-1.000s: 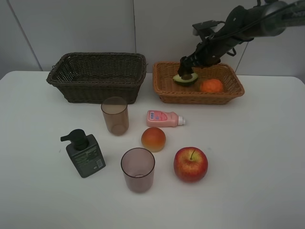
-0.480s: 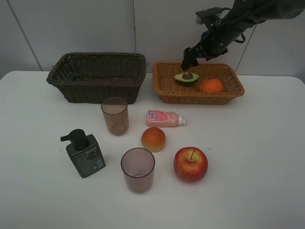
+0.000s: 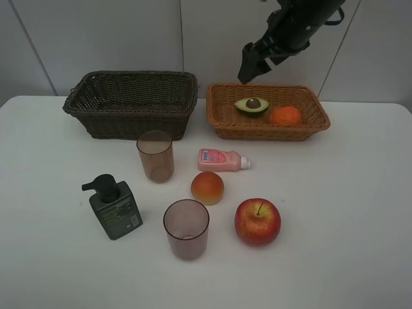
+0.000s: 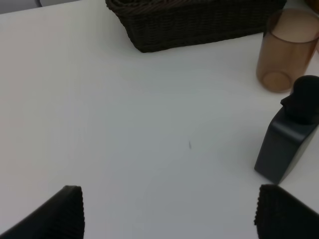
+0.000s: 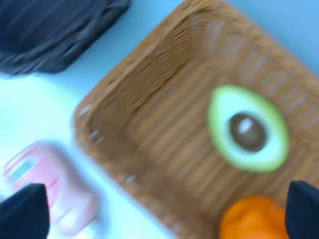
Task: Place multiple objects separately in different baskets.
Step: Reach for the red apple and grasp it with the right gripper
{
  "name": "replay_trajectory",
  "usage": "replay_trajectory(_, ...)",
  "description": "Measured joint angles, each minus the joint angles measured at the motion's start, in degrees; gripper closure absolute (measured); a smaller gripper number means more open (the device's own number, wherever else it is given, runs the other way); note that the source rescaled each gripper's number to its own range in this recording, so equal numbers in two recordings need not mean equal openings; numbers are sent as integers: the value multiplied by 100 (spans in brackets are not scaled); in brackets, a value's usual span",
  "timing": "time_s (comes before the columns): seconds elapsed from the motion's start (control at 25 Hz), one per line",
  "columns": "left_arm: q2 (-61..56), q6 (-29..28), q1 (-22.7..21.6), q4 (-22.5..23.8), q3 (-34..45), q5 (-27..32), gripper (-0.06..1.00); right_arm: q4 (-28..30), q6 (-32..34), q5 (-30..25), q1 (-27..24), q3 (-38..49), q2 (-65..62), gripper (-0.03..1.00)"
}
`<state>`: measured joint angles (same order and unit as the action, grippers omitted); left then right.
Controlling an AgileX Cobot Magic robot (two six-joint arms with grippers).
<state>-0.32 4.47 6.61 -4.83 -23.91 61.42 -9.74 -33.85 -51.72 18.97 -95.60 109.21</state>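
Above the light basket [image 3: 257,132], the right tool [image 3: 248,71] is rising, released and empty, leaving the avocado half [image 3: 251,105] delivered inside.

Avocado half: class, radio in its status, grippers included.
Left gripper open, empty. Right gripper open, above light basket. Avocado half inside, beside tangerine. Nothing obstructing.

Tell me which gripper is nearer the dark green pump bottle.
Left. The left gripper hangs open close by the pump bottle; the right gripper is high over the light basket, far across the table.
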Motion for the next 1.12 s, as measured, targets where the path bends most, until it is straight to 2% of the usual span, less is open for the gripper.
replay_trajectory(0.4, 0, 0, 0, 0, 0, 0, 2, 20, 18, 220, 170, 2434, -1728, -3)
replay_trajectory(0.88, 0, 0, 0, 0, 0, 0, 2, 20, 19, 167, 1220, 3817, -2371, -3)
replay_trajectory(1.12, 0, 0, 0, 0, 0, 0, 2, -105, 19, 284, 1645, 4046, -2358, -3)
